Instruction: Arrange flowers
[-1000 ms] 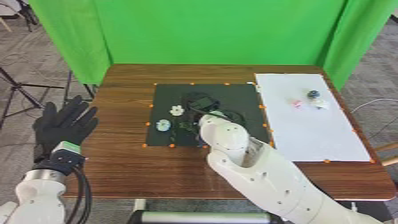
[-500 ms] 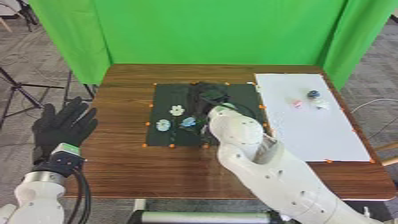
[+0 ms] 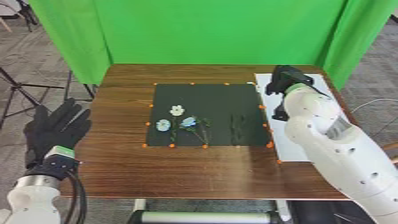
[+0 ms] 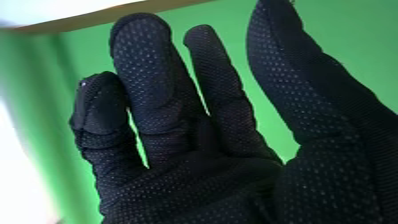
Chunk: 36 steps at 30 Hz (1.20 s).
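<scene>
My right hand [image 3: 286, 80] is over the upper part of the white sheet, with its fingers relaxed and nothing held. In the right wrist view the right hand [image 4: 178, 145] has its fingers and thumb extended apart. On the black mat lie a white flower [image 3: 177, 110], a pale blue flower [image 3: 163, 125] and a blue flower [image 3: 188, 122] with a leafy stem, close together at the mat's left. Thin green stems [image 3: 237, 130] lie near the mat's right side. My left hand [image 3: 55, 132] is open beside the table's left edge.
The black mat [image 3: 218, 97] has orange markers round its edge. Beside it on the right lies the white sheet [image 3: 289, 147], partly covered by the right arm. Brown wooden table [image 3: 124, 170] surrounds them, with a green curtain behind.
My right hand has moved from above the mat to the right, over the white sheet, uncovering the blue flower and the stems. The left hand has shifted slightly left.
</scene>
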{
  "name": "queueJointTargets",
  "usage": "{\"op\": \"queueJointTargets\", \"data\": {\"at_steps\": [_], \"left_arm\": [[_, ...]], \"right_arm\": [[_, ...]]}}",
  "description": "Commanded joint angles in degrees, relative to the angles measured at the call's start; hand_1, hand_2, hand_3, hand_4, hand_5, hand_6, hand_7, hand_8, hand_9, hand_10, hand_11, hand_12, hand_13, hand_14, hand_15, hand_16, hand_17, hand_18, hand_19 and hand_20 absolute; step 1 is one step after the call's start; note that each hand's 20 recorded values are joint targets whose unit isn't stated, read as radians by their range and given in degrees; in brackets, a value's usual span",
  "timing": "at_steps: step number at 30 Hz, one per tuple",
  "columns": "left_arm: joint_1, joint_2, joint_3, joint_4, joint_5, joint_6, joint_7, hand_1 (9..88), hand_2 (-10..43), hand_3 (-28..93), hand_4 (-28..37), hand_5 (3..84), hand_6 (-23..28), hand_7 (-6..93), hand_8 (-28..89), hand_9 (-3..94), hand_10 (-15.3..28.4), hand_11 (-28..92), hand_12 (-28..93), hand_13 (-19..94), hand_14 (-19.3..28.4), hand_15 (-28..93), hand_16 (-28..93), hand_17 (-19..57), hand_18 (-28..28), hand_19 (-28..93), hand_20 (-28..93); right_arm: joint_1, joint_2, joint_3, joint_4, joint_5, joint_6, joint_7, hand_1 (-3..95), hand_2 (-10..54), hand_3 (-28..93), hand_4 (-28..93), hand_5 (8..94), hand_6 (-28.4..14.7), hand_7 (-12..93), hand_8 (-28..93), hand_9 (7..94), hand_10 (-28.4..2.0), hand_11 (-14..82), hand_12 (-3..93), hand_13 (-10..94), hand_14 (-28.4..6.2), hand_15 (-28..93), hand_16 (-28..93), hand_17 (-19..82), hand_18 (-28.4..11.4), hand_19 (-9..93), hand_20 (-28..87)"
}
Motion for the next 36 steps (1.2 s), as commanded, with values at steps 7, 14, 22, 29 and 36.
{"op": "queueJointTargets", "data": {"at_steps": [7,14,22,29,36], "left_arm": [[1.24,0.27,0.47,-0.56,-0.68,0.85,1.59,27.5,8.3,70,-28.3,37.8,7.5,18.3,-10,31.1,14.3,23,11,22,15.3,40,-8,-5.8,13.5,28,8],[1.34,0.06,0.22,-0.61,-0.52,0.92,1.54,27.5,8.3,71,-28.3,37.9,7.5,18.4,-10,31.2,14.2,23,11,22,15.2,40,-8,-5.8,13.5,28,9],[0.96,-0.36,0.39,-0.38,1.4,-0.92,-0.28,27.9,9.8,72,-26.9,38.0,7.5,18.3,-10,31.7,14.3,24,11,23,15.2,40,-8,-5.7,13.5,27,9],[1.54,-0.52,-0.19,-0.6,1.54,-0.87,-0.19,28.1,9.6,71,-27.0,37.9,7.5,18.1,-10,31.5,14.3,23,11,22,15.2,39,-8,-5.8,13.6,27,9],[1.32,-0.71,-0.21,-0.47,1.65,-0.91,-0.55,28.1,9.3,71,-27.3,37.8,7.4,18.0,-10,31.4,14.2,23,11,22,15.3,39,-8,-5.8,13.5,27,9]], "right_arm": [[-0.19,2.3,1.03,7.46,1.63,-1.98,2.58,43.9,-9.5,77,-28,55.5,-7.8,17,-11,53.3,-18.2,10.9,13.5,67,-10.9,61,26,39,-24.3,90,32],[-0.28,2.76,-0.05,8.41,1.9,-2.83,2.58,47.3,-9.5,77,-28,55.4,-6.9,17,-11,53.9,-17.2,11.7,13.5,67,-10.5,63,27,39,-24.2,90,32],[-0.95,2.79,-1.79,10.21,-0.2,-4.2,2.56,56.5,-9.5,71,-28,61.3,-3.4,21,-13,61.7,-14.2,13.9,14.3,71,-6.4,57,37,41,-23.3,90,32],[-1.76,2.85,-1.96,11.06,-1.67,-4.83,2.72,61.3,-9.5,69,-28,65.0,-2.1,28,-3,71.4,-11.8,13.9,27.6,71,-5.7,60,42,41,-23.2,91,35],[-2.88,3.13,-2.04,11.53,-3.61,-1.4,2.37,67.1,-9.5,64,-28,72.1,0.6,42,12,82.7,-8.1,19.6,52.8,76,-7.3,70,40,46,-22.1,93,44]]}}
